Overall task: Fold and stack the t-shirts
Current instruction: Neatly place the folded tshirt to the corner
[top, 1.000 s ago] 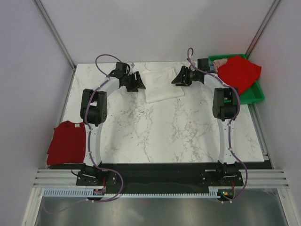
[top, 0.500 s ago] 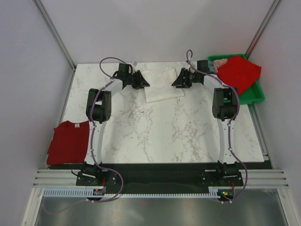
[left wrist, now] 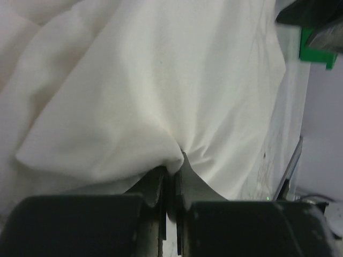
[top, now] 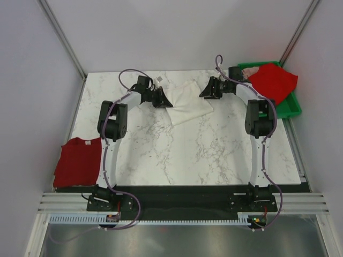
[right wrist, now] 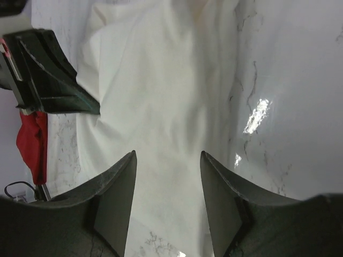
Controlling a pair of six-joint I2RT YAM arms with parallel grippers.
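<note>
Toward the far edge of the bench (top: pixel 203 155), about midway along it, lies the white t-shirt (top: pixel 188 101), folded into a rough rectangle and skewed, with its near left corner pulled toward the bench's middle.

Left hand (top: pixel 163 100): at the shirt's left edge, low on the cloth. Its wrist view shows the two fingers (left wrist: pixel 153 184) pressed together with a pinch of white fabric caught between the tips. Creases fan out from that pinch. So it is closed, gripping the white t-shirt.

Right hand (right wrist: pixel 167 156): at the shirt's right side, toward the far edge. Its fingers stand apart, with smooth white cloth showing in the gap between them. It is open and grips nothing. Whether the tips touch the cloth cannot be told.

Flat red t-shirt (top: pixel 77 160): at the near left corner of the bench, spread out and overhanging the left edge, well apart from both hands.

Loose red t-shirt (top: pixel 272 81): bunched on top of the green bin (top: pixel 286 110), which sits beyond the bench's far right corner. The cloth drapes over the bin's right rim. A pale scrap of fabric shows beside it in the bin, too small to identify.
</note>
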